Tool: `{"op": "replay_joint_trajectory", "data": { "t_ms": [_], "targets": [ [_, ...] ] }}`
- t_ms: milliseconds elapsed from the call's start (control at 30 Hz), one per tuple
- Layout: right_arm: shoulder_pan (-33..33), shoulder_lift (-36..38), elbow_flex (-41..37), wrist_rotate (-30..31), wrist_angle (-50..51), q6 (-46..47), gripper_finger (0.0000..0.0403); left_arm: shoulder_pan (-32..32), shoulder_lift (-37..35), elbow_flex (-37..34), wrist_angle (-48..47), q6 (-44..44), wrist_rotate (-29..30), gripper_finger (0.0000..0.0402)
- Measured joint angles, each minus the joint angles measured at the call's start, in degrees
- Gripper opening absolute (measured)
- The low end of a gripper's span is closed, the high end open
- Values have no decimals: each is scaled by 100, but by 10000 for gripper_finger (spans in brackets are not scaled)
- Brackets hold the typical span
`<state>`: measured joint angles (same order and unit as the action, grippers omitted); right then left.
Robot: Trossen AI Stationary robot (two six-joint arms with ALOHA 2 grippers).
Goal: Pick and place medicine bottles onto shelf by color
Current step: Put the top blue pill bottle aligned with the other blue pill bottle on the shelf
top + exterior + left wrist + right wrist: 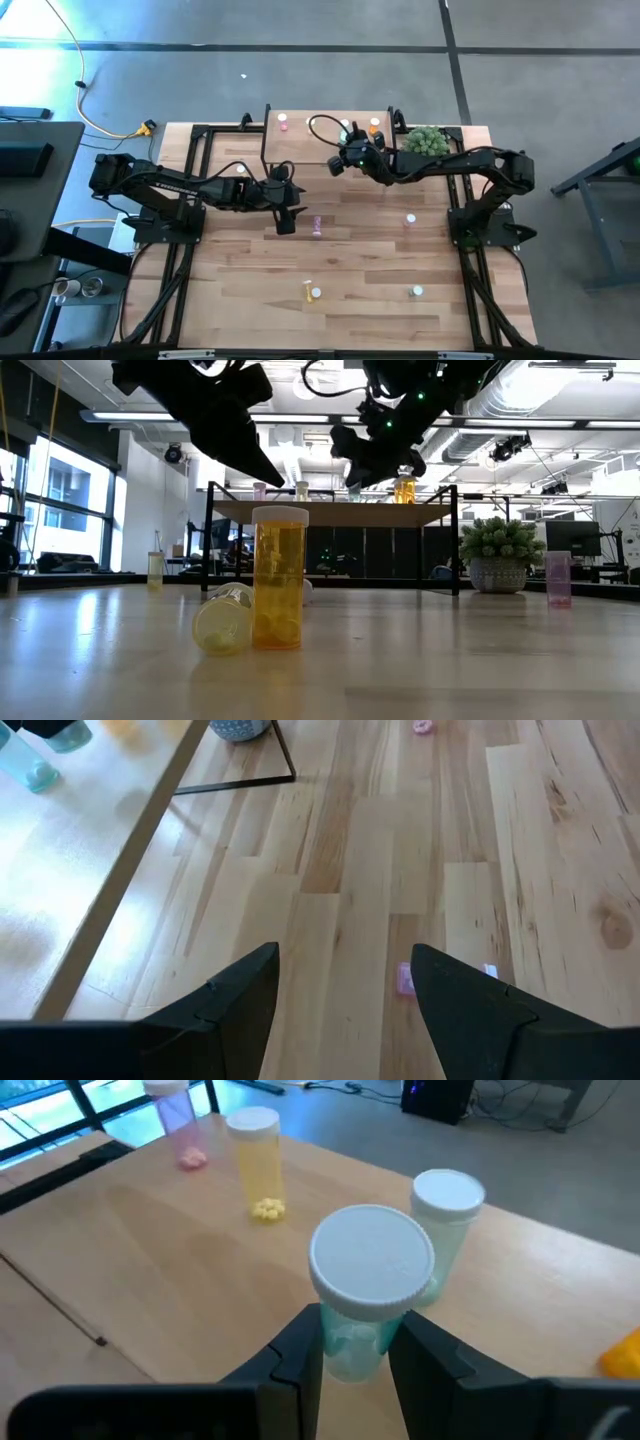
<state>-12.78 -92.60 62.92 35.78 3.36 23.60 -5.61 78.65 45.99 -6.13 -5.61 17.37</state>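
Observation:
My right gripper (pixel 360 1330) is over the shelf (pixel 300 140), a light-wood board on black legs at the table's far side, and is shut on a green medicine bottle (pixel 368 1295) with a white cap. Upright on the shelf are another green bottle (pixel 446 1220), a yellow one (pixel 256 1165), a pink one (pixel 176 1115) and an orange one (pixel 375 125). My left gripper (pixel 345 960) hangs open above the table's middle. A pink bottle (pixel 405 978) lies on the tabletop beyond its fingertips, untouched. My right gripper pinches the green bottle's body (pixel 352 1342) just under the white cap, one finger on each side. The fingers slant down from the table's right side. The bottle stands upright in the hold, above the shelf board; I cannot tell whether its bottom touches the board.
On the tabletop are a second pink bottle (pixel 410 218), a green bottle (pixel 417 291), and near the front a standing amber bottle (pixel 278 580) with a yellow one (pixel 225 622) lying beside it. A potted plant (pixel 425 140) sits by the shelf's right end.

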Motion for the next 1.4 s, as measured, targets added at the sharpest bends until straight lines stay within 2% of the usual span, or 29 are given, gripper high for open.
{"op": "replay_joint_trajectory", "data": {
  "t_ms": [500, 1100, 1400],
  "targets": [
    [-37, -133, -9, -90, 82, -309, 87, 0, 0, -1, -4, -4, 0, 216],
    [-262, -133, -9, -606, 198, -508, 87, 0, 0, -1, -4, -20, 0, 216],
    [-260, -133, -9, -473, 200, -416, 93, 0, 0, -1, -4, -17, 0, 216]
  ]
}}
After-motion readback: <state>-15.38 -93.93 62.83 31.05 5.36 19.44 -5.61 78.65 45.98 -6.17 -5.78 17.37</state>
